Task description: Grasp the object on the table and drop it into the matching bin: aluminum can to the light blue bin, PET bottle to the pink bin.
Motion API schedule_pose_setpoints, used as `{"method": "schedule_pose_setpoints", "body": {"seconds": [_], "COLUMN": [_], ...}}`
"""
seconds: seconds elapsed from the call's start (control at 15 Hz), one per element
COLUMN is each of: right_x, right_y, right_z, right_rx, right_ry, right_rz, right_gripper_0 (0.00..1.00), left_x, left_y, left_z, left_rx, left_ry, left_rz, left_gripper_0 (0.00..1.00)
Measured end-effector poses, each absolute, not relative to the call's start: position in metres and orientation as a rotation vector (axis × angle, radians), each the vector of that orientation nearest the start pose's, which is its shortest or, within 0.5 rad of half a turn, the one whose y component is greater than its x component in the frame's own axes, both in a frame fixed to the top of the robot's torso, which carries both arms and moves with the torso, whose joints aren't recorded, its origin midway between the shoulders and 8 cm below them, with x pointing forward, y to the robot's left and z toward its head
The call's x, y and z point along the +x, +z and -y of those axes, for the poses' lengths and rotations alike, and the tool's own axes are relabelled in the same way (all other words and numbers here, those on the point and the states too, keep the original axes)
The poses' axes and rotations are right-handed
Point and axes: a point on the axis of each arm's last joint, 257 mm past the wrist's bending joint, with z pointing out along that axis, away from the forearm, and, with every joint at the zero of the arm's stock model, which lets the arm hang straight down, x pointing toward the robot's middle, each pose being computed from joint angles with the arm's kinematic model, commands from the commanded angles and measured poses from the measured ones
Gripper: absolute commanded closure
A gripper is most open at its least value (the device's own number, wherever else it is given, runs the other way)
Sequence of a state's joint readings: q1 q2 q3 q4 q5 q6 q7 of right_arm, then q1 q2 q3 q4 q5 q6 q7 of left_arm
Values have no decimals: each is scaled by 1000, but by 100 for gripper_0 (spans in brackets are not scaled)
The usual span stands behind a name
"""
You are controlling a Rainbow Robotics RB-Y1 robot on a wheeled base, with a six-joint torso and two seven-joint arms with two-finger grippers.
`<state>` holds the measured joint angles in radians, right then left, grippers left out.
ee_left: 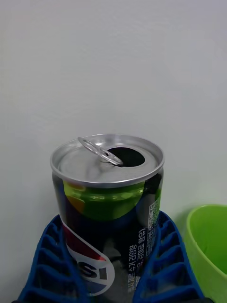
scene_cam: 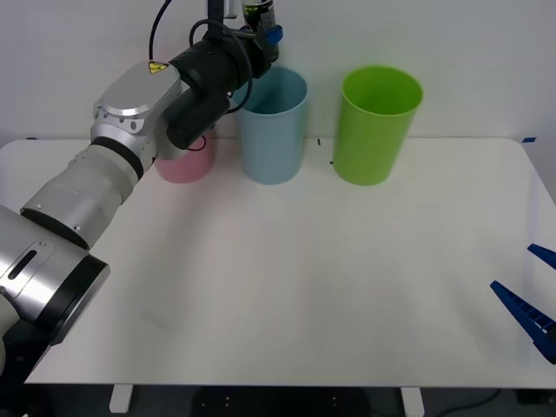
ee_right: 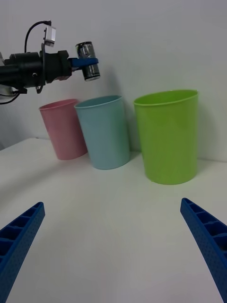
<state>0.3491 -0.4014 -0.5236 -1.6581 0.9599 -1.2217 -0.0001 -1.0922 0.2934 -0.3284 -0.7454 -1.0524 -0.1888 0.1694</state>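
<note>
The aluminum can (ee_left: 109,208), silver with a dark label and an open pull-tab top, hangs in the air, with my left gripper (ee_right: 87,61) shut on its sides. In the front view the can (scene_cam: 259,16) is high above the light blue bin (scene_cam: 274,126). The right wrist view shows it tilted, above that bin's (ee_right: 105,132) rim on the side toward the pink bin (ee_right: 64,128). The pink bin (scene_cam: 185,161) stands to the left of the blue one, partly hidden by my left arm. My right gripper (scene_cam: 532,295) hovers open above the table's (scene_cam: 304,287) right edge.
A green bin (scene_cam: 376,126) of the same size stands to the right of the light blue one, along the table's far edge by the white wall. The wide white tabletop stretches in front of the three bins.
</note>
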Motion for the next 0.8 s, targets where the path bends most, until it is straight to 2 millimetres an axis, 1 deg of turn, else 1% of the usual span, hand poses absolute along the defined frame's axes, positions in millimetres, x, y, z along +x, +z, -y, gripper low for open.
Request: {"method": "schedule_pose_setpoints", "body": {"seconds": [0.67, 0.8], "right_x": [342, 342], "right_y": [-169, -169], "right_z": [330, 330], "right_rx": [-465, -465], "right_ry": [567, 567], "right_rz": [-1441, -1441], "right_gripper_0": [0, 0], "left_x": [729, 730], "left_y": [17, 16], "left_z": [-39, -43], "left_rx": [310, 304], "left_ry": [-488, -491], "left_rz": [-1434, -1438], "left_gripper_0": [0, 0]}}
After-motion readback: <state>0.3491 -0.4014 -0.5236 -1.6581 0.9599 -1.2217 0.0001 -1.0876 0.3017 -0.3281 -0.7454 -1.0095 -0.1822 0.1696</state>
